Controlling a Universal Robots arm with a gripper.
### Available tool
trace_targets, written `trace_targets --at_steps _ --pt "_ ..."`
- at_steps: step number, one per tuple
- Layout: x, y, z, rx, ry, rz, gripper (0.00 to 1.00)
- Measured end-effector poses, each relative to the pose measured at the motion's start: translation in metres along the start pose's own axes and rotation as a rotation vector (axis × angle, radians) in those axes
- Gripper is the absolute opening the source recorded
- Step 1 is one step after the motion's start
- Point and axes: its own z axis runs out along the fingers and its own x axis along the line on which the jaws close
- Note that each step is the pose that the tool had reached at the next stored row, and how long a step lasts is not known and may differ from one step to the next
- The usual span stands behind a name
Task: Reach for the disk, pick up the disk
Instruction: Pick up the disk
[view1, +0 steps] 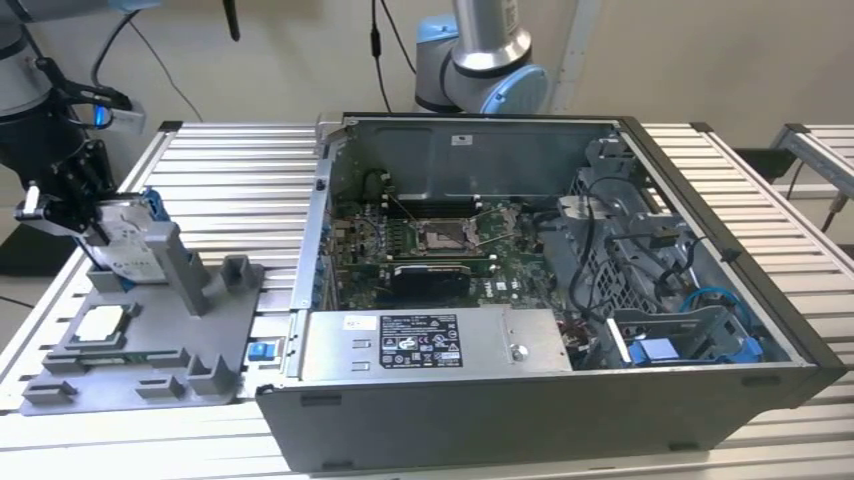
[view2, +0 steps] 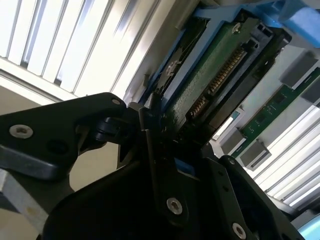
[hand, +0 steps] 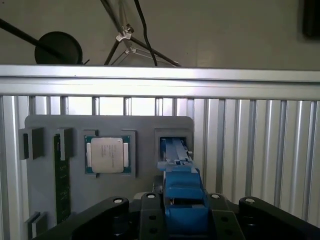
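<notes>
The disk (view1: 123, 245) stands on edge in the slot of a grey stand (view1: 174, 262) at the exterior view's left, its white label and blue carrier frame showing. My gripper (view1: 80, 215) reaches it from the left and is shut on its upper part. In the first wrist view the disk's blue carrier edge (hand: 182, 187) sits tight between my black fingers (hand: 150, 202), with its lower end in the grey slot (hand: 173, 142). The second wrist view shows one finger (view2: 150, 150) pressed against the disk's green circuit-board side (view2: 210, 80).
The grey fixture plate (view1: 134, 345) also carries a square silver chip (hand: 109, 155) and a memory stick (hand: 62, 175). An open computer case (view1: 534, 280) lies on the slatted table to the exterior view's right, with a blue bay (view1: 681, 345) inside. Another arm's base (view1: 481, 60) stands behind it.
</notes>
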Motion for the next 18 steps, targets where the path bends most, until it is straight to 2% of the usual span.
trace_targets --at_steps 2,6,10,14,18 --pt "0.0001 0.0 -0.0001 -0.0001 0.0019 0.0 0.0" --pt "0.0 0.0 -0.0001 0.0 0.0007 0.0 0.0" --pt "0.0 0.0 -0.0028 0.0 0.0022 0.0 0.0" --pt "-0.0003 -0.0001 -0.0104 0.0 0.0054 0.0 0.0" --pt "-0.0007 -0.0003 -0.0234 -0.0002 0.0071 0.0 0.0"
